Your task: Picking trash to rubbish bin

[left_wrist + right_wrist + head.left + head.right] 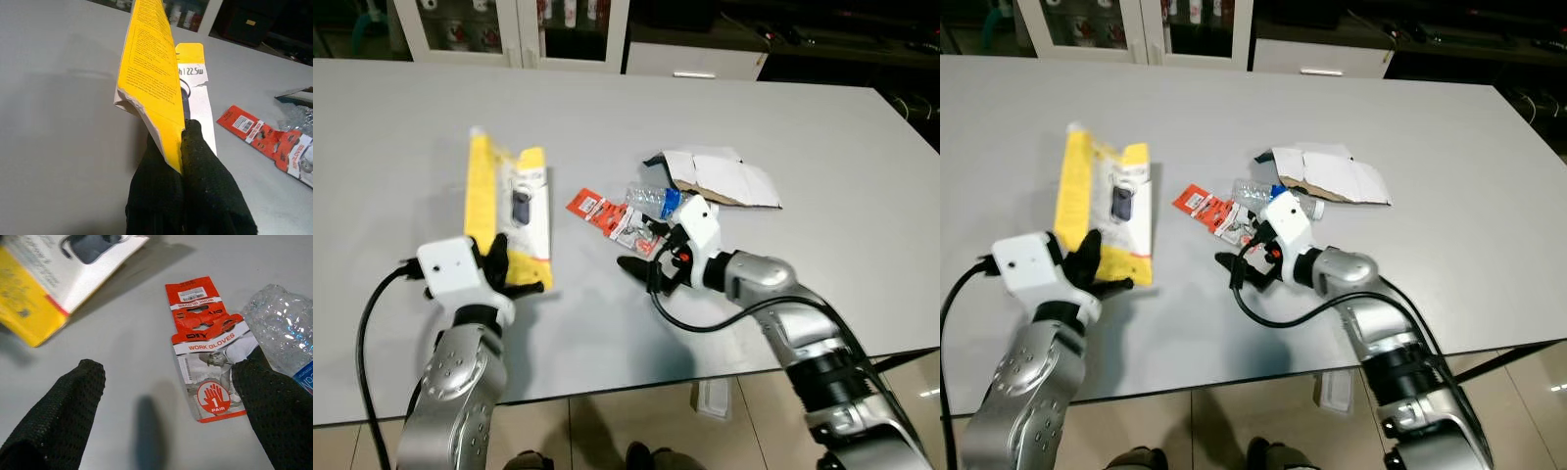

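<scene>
Yellow-and-white cardboard package [509, 211] sits clamped in our left gripper [182, 147], while our right gripper [168, 396] hovers, fingers spread wide, over the red-and-white glove wrapper [208, 352].

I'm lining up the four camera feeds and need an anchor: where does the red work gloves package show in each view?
Left eye view: red work gloves package, mid-table, just beyond the open right gripper.
Right eye view, same spot, left of the crushed bottle.
Left wrist view, at the right edge.
Right wrist view, centre, between the fingers.
Shared landmark: the yellow package, pinched by the left gripper.
</scene>
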